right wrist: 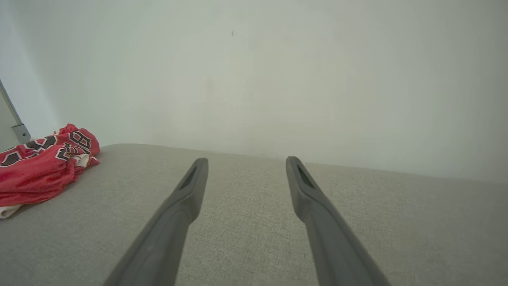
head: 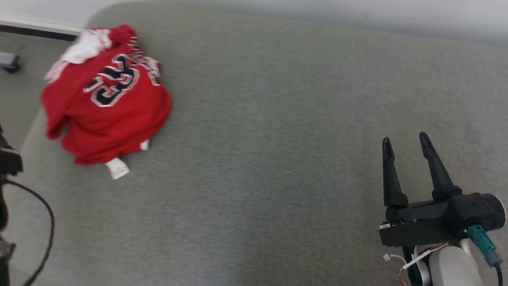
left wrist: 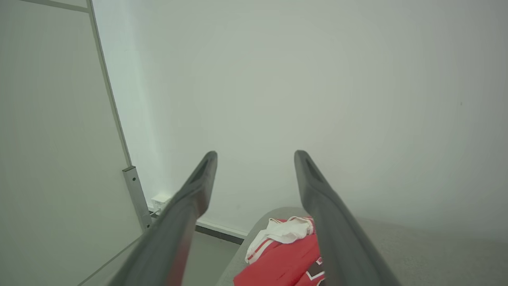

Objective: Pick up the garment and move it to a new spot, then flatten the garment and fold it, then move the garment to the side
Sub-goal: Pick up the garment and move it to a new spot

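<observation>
**Item:** garment (head: 107,99), a red jersey with black-and-white numerals, white inner cloth at its far end and a white label (head: 117,169) at its near hem.

**Location:** crumpled in a heap at the far left corner of the desk (head: 278,178), which is covered in grey woven cloth. It lies well apart from the right gripper (head: 405,139).

**Handling, judged:** light, soft and limp. It probably sags and unfurls when lifted, and the knit looks smooth enough to slip from a shallow pinch. It is not fragile. Good holds are likely a raised fold on top of the heap or the near hem by the label, pinching through more than one layer. For flattening, shoulders or hem corners should serve, once they are found.

**Grippers:** the left gripper (left wrist: 254,153) has its fingers spread wide and holds nothing, with the garment (left wrist: 278,266) below and beyond it. The right gripper (right wrist: 246,161) is likewise spread and holds nothing, low over bare cloth.

**Obscured:** sleeves, neck and armholes are lost in the folds. The head view is blurred, so the numerals are hard to read there. The right wrist view cuts the garment (right wrist: 35,171) off at its left edge. A dark part (head: 8,159) at the head view's left edge cannot be identified.
</observation>
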You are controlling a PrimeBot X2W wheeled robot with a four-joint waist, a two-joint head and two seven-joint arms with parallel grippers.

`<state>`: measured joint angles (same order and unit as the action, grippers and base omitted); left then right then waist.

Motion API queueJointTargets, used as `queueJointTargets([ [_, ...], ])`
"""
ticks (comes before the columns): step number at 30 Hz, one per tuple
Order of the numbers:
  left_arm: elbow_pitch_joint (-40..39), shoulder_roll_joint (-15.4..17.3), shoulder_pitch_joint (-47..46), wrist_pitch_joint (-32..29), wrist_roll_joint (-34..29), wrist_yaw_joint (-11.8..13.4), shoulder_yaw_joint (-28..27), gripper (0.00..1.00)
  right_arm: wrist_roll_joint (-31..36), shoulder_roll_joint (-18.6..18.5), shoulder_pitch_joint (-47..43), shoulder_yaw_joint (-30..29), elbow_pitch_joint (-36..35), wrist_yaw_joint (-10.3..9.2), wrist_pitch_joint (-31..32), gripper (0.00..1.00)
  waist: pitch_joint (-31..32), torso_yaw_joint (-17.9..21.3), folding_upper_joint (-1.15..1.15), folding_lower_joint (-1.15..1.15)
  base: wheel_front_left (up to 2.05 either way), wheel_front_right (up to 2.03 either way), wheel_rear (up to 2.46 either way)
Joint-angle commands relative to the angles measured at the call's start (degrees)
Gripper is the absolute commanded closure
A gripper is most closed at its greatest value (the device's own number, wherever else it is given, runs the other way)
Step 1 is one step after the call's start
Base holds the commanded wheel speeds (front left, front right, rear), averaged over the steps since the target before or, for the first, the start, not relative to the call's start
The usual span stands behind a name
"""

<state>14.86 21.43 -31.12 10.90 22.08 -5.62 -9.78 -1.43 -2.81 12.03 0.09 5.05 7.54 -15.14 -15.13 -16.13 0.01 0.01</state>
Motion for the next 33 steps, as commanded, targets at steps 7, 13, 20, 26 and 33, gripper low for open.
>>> queueJointTargets([
  [7,7.2,4.7,-7.7,-2.8,1.2,-1.0,1.3,0.00,-0.5,-0.1,2.1,0.0,-1.4,-0.10,0.0,0.00,-10.0,13.5,-0.01,-0.01,0.00,0.00,0.00],
  [13,15.0,8.0,-10.4,-5.5,1.7,-1.5,3.3,0.00,-0.3,-0.1,1.6,-0.4,-2.1,-0.10,0.0,0.00,-10.5,16.0,-0.01,-0.01,0.00,0.00,0.00],
  [20,24.1,10.0,-11.0,-8.0,2.5,-1.8,5.7,0.00,-0.2,-0.1,1.4,-0.6,-2.7,-0.10,0.0,0.00,-11.3,17.5,-0.01,-0.01,0.00,0.00,0.00],
  [26,31.7,10.3,-11.8,-8.6,4.3,-1.8,7.6,0.00,-0.1,-0.1,1.6,-0.5,-2.8,-0.10,0.0,0.00,-11.6,18.1,-0.01,-0.01,0.00,0.00,0.00],
  [33,35.3,10.2,-13.3,-5.7,4.4,-1.8,9.9,1.00,0.0,-0.1,0.9,-0.2,-2.5,-0.10,0.0,0.00,-10.1,17.1,-0.01,-0.01,0.00,0.00,0.00],
])
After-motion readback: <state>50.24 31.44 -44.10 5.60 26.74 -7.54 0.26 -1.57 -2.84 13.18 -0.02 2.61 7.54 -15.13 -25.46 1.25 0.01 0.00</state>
